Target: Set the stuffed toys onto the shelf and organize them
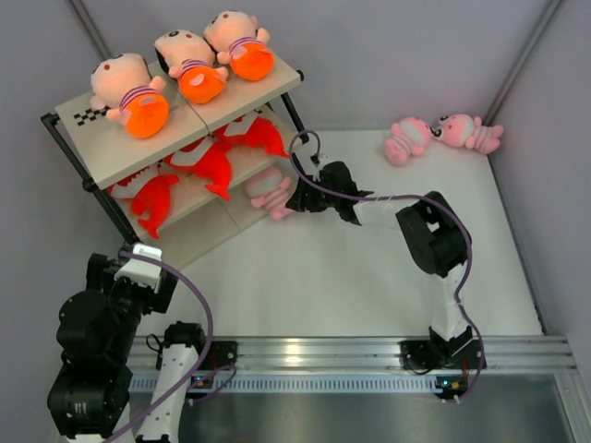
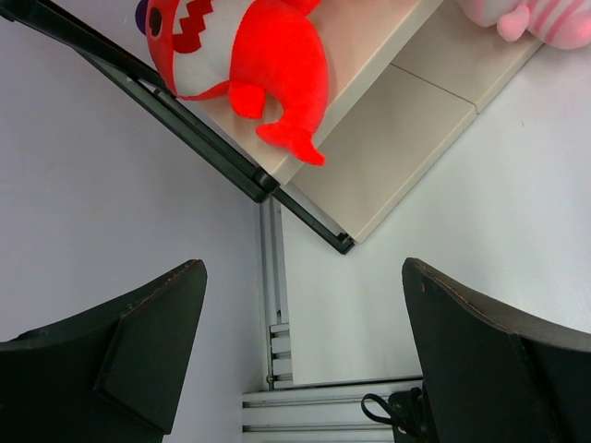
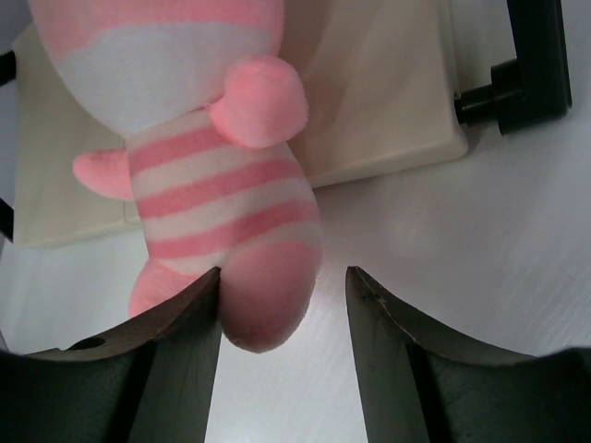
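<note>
The shelf [image 1: 111,148] stands at the far left, and three red-orange fish plush [image 1: 208,164] lie on its middle board. One pink striped plush [image 1: 271,191] rests at the front of the lowest board [image 3: 388,101]. My right gripper [image 1: 300,198] is at that plush and open. In the right wrist view the plush's leg [image 3: 263,295] sits between the fingers of the right gripper [image 3: 284,277], touching the left one with a gap to the right one. Two more pink striped plush [image 1: 406,138] [image 1: 471,132] lie on the table at the far right. My left gripper [image 2: 305,268] hangs open near the shelf's front corner, below a fish [image 2: 268,65].
Three larger peach dolls with orange bottoms [image 1: 189,65] fill the top board. The shelf's black frame leg [image 2: 222,152] runs close ahead of the left gripper. An aluminium rail [image 1: 369,355] crosses the near table edge. Grey walls close the sides.
</note>
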You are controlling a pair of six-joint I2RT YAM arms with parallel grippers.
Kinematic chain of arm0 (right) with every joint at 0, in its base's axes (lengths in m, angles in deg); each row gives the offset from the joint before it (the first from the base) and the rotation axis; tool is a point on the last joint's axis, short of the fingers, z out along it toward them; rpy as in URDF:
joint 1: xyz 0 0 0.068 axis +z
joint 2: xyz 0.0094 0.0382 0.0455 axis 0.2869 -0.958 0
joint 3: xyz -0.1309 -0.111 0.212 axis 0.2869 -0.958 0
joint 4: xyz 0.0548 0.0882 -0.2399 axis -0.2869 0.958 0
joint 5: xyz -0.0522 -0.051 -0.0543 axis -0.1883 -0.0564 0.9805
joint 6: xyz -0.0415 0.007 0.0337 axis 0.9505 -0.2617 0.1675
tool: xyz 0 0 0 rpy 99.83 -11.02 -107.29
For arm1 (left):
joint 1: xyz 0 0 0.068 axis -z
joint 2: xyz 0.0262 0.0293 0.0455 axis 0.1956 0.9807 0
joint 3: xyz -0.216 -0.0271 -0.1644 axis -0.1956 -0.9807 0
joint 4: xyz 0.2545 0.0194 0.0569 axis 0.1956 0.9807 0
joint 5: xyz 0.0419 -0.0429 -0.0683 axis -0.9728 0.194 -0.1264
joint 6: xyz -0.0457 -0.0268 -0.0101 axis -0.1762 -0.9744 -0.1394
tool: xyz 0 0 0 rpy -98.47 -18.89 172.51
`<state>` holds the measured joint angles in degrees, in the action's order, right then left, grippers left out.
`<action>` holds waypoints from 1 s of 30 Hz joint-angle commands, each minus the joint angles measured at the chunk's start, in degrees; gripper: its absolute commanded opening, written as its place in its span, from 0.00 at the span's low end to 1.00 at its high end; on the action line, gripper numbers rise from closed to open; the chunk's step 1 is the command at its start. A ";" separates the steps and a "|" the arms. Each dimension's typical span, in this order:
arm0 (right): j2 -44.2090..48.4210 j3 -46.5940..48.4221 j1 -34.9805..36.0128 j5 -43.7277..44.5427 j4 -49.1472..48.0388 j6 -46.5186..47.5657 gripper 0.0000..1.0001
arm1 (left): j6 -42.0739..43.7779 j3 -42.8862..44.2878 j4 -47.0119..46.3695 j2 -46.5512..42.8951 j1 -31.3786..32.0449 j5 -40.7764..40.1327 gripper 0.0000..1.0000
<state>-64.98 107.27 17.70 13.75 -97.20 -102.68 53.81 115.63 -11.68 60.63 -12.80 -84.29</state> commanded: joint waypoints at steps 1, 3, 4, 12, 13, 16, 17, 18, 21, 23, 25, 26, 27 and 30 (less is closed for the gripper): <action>3.71 -2.22 -0.18 1.19 -9.66 -7.06 0.54 | 0.46 1.14 -0.36 -0.31 -0.41 0.70 0.93; 4.15 -4.51 -0.18 2.06 -13.42 -9.86 0.51 | 0.38 1.14 -0.36 -0.40 -0.41 0.70 0.93; 3.98 -4.86 -0.18 2.33 -14.49 -10.58 0.49 | 0.46 1.14 -0.45 -0.31 -0.50 0.79 0.93; 1.69 -3.11 0.00 2.95 -18.89 -14.45 0.17 | 0.46 1.14 -0.36 -0.31 -0.50 0.70 0.93; 1.60 -2.76 0.00 2.95 -19.16 -14.54 0.16 | 0.46 1.14 -0.28 -0.22 -0.50 0.88 0.93; 0.99 -1.18 0.26 3.12 -19.42 -14.98 0.15 | 0.46 1.05 -0.36 -0.40 -0.50 0.96 0.93; 0.73 -0.22 0.26 3.21 -19.25 -15.15 0.15 | 0.38 0.97 -0.36 -0.40 -0.42 1.14 0.93; -0.32 0.31 0.43 3.21 -19.16 -15.76 0.15 | 0.46 0.88 -0.36 -0.40 -0.50 1.14 0.93; -2.95 2.34 0.61 2.86 -19.86 -17.52 0.15 | 0.38 0.96 -0.28 -0.40 -0.42 1.05 0.93; -4.19 4.09 0.70 2.60 -19.86 -18.14 0.19 | 0.55 0.96 -0.36 -0.40 -0.50 0.88 0.93; -4.90 4.89 0.70 2.86 -18.46 -18.06 0.23 | 0.55 1.05 -0.36 -0.31 -0.50 0.70 0.93; -4.90 5.15 0.70 3.21 -18.02 -17.88 0.29 | 0.46 1.05 -0.28 -0.40 -0.42 0.79 0.93; -4.64 5.15 0.61 3.39 -17.58 -17.27 0.32 | 0.46 0.97 -0.28 -0.40 -0.41 0.79 0.93; -3.76 5.33 0.70 3.56 -15.57 -15.69 0.44 | 0.64 0.79 -0.28 -0.57 -0.41 1.14 0.93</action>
<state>-69.66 109.70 18.05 16.73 -112.26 -119.44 53.86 115.65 -11.63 60.63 -12.80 -84.23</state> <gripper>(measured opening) 0.420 0.929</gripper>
